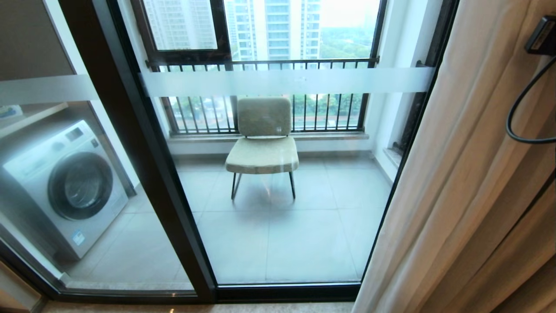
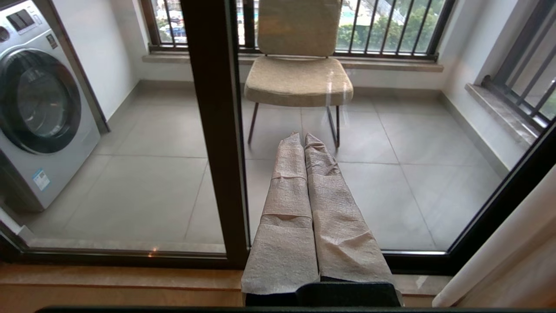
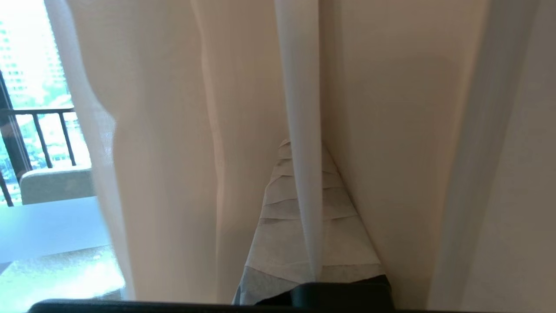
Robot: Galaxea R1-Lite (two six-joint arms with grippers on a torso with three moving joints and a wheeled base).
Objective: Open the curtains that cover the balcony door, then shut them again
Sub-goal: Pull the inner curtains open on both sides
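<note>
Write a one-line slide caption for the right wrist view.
Shut right gripper pinching a sheer fold of the curtains, balcony chair glimpsed past their edge.

Daylight only, entering through the window (image 1: 278, 30) behind the door (image 1: 173, 208); sky and towers blown out. Glass shows faint reflections and glare streaks over the chair (image 1: 263, 143). Head view bends straight frames at the edges. Right wrist view soft, curtains (image 3: 382, 130) backlit, warm cast, dim folds.

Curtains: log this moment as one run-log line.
curtains: gathered right of view, sheer fold pinched | balcony door: glass uncovered | right gripper: shut on curtains | left gripper: shut, empty, facing the glass
</note>
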